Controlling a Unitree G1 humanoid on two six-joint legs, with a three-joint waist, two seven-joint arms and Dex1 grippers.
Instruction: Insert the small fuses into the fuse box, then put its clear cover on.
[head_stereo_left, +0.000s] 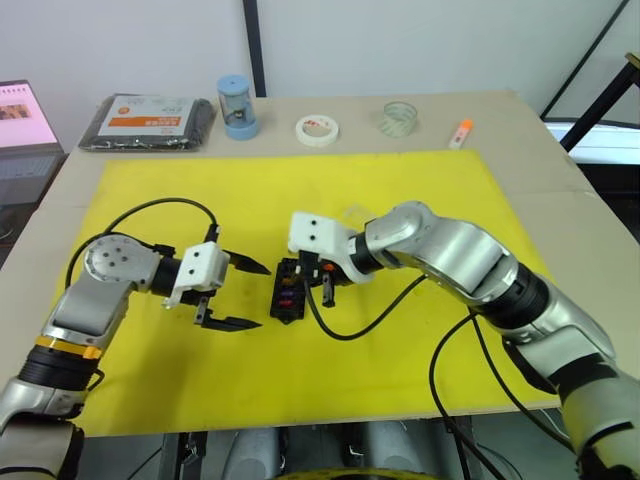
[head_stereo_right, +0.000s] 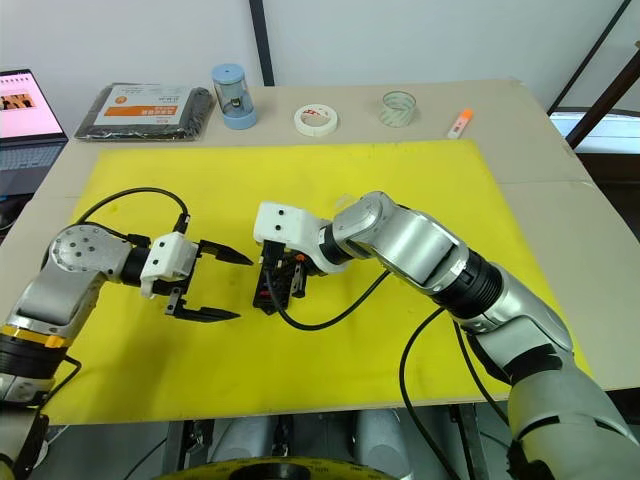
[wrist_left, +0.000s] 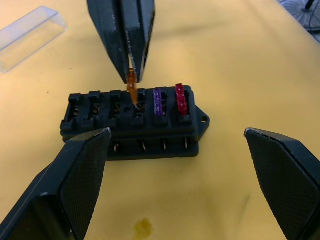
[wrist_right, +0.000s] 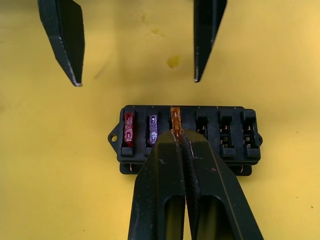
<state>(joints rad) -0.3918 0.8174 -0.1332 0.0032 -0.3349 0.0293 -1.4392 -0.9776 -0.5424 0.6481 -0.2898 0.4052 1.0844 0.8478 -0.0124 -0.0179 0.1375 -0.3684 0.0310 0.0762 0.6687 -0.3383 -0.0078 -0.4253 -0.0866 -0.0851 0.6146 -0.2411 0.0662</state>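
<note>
Nearest us, our left tool (head_stereo_left: 240, 295) reaches in low from the left, its fingers spread wide and empty, pointing at the fuse box (head_stereo_left: 288, 298) just beside it on the yellow mat (head_stereo_left: 400, 180). Our right arm bends in from the right, and our right tool (wrist_right: 177, 136) comes down over the box, pinched tight on an orange fuse (wrist_left: 132, 86) whose lower end meets the third slot. A purple fuse (wrist_left: 158, 101) and a red fuse (wrist_left: 180, 98) sit beside it. Farther off, the clear cover (wrist_left: 30, 36) lies on the mat. At the tabletop's (head_stereo_left: 560, 170) far edge rests a tape roll (head_stereo_left: 317, 129).
</note>
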